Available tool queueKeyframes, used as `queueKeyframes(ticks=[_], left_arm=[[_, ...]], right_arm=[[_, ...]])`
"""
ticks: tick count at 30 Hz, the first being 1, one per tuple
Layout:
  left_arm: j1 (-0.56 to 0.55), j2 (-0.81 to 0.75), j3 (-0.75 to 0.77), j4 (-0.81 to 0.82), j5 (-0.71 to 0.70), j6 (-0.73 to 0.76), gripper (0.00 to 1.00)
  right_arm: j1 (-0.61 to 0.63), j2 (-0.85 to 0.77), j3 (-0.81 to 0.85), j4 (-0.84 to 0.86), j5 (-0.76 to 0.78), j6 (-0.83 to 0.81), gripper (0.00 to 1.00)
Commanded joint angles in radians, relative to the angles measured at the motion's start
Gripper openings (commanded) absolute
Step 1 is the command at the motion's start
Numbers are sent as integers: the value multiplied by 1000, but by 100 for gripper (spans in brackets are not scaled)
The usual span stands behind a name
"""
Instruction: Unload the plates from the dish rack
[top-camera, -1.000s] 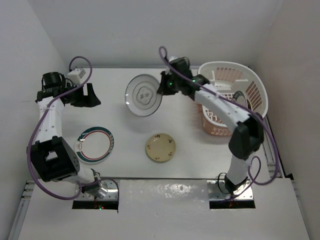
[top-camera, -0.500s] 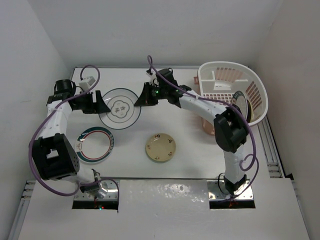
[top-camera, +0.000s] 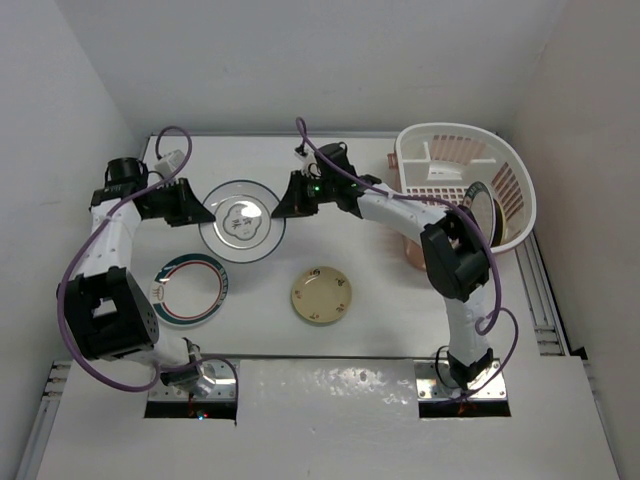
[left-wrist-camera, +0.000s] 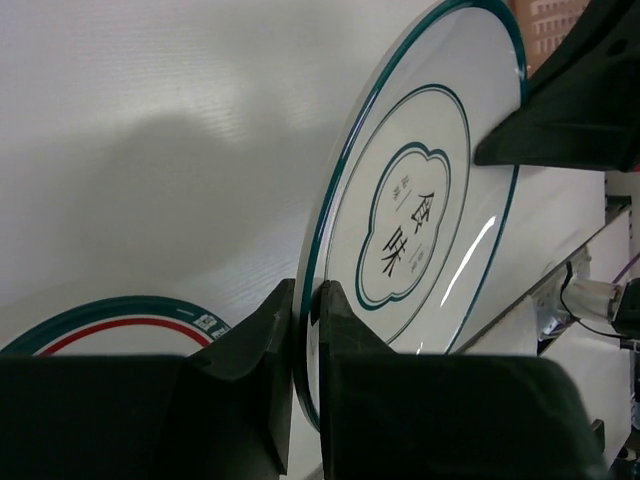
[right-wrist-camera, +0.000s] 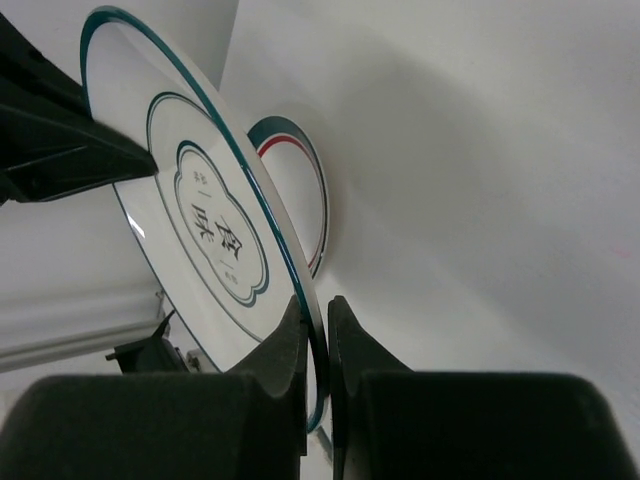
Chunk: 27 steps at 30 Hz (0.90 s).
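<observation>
White ringed plate (top-camera: 242, 220) in mid-air, pinched at opposite edges by both grippers.

Glazed and stiff, it should be light but slick and breakable, so a firm pinch across the rim is the sound hold, and a twist between two holds is the risk; the left gripper (left-wrist-camera: 305, 300) is pressed together on the plate's left edge, the right gripper (right-wrist-camera: 315, 312) likewise on its right edge; the plate hangs tilted above the table (top-camera: 400, 310), left of centre; below it lie a teal-and-red-rimmed plate (top-camera: 190, 290) and a cream plate (top-camera: 321, 296), well apart; the dish rack (top-camera: 462, 128) stands at the far right, with what seems to be another plate (top-camera: 482, 207) upright inside.
</observation>
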<state>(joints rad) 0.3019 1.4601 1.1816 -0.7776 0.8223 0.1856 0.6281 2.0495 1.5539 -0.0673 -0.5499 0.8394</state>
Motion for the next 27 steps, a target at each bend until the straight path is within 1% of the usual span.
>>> queueKeyframes(ticks=[1, 2, 3, 4, 5, 6, 8, 9, 11, 12, 13, 14, 15, 16, 17, 18, 20, 23, 27], left_arm=[[-17, -6, 59, -15, -142, 101, 0], [-15, -6, 65, -29, -182, 119, 0], [-7, -7, 82, -70, -193, 141, 0], [-1, -9, 90, -95, -199, 200, 0], [9, -12, 98, -116, -203, 230, 0], [37, -18, 108, -155, -196, 257, 0], [71, -26, 119, -202, -186, 334, 0], [107, -29, 134, -221, -183, 357, 0], [149, -26, 151, -288, -176, 440, 0], [196, -20, 165, -311, -176, 468, 0], [219, -14, 170, -336, -180, 532, 0], [259, 0, 179, -382, -195, 563, 0], [279, 8, 182, -405, -204, 625, 0], [296, 17, 184, -429, -210, 655, 0], [337, 34, 179, -471, -213, 679, 0], [357, 42, 176, -494, -209, 734, 0], [405, 65, 145, -525, -224, 768, 0], [459, 91, 96, -511, -239, 798, 0], [470, 120, 46, -494, -232, 813, 0]], right_arm=[[28, -31, 26, 70, -51, 23, 0], [28, -31, 29, 26, -53, 12, 3], [30, -29, 35, 9, -54, -2, 15], [28, -29, 40, -12, -54, -32, 18], [28, -31, 44, -52, -58, -48, 23], [28, -32, 52, -71, -58, -65, 38], [28, -37, 58, -116, -59, -106, 45], [30, -41, 60, -130, -59, -126, 53], [28, -51, 58, -164, -58, -148, 56], [28, -63, 55, -173, -51, -166, 56], [28, -72, 51, -180, -45, -172, 57], [28, -92, 38, -184, -44, -178, 57], [28, -103, 34, -189, -38, -190, 57], [28, -113, 28, -195, -35, -198, 57], [28, -123, 20, -212, -32, -206, 58], [28, -138, 18, -224, -28, -226, 58], [28, -150, 17, -268, -24, -256, 58], [28, -170, 0, -293, -18, -276, 58], [28, -183, -8, -313, -13, -298, 58]])
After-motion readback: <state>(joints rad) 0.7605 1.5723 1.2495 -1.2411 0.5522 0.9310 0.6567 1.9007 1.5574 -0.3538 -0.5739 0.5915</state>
